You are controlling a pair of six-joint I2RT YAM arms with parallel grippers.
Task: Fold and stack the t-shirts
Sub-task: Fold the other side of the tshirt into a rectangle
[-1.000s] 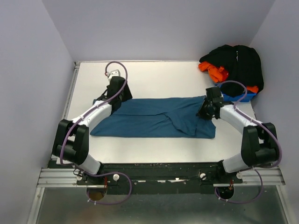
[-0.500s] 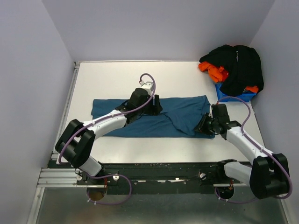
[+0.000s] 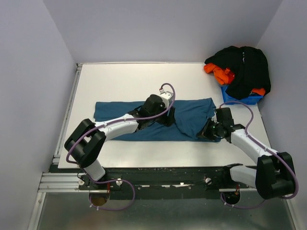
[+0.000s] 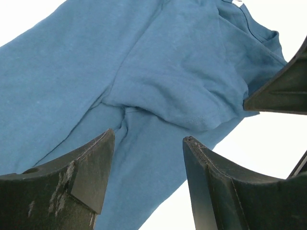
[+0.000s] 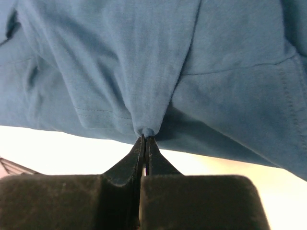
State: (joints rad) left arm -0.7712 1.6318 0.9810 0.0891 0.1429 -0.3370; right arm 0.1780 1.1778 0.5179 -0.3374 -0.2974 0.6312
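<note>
1. Teal t-shirt [image 3: 192, 115], judged soft, limp and light, lies spread left of the blue bin [image 3: 238, 100]; pinch folds or hems.
2. Right gripper [image 5: 145, 139] pinches a fold near its front edge.
3. Left gripper [image 4: 148, 158] hovers, jaws apart, farther left over it.

Left end effector [image 3: 169, 119] has swept rightward across the teal t-shirt [image 3: 192, 116].

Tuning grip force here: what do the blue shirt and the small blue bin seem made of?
The blue shirt looks like soft matte knit, probably cotton jersey: stitched hem, puckers where the right end effector pinches it. The small blue bin seems rigid plastic, from its straight rim; mostly covered.
</note>
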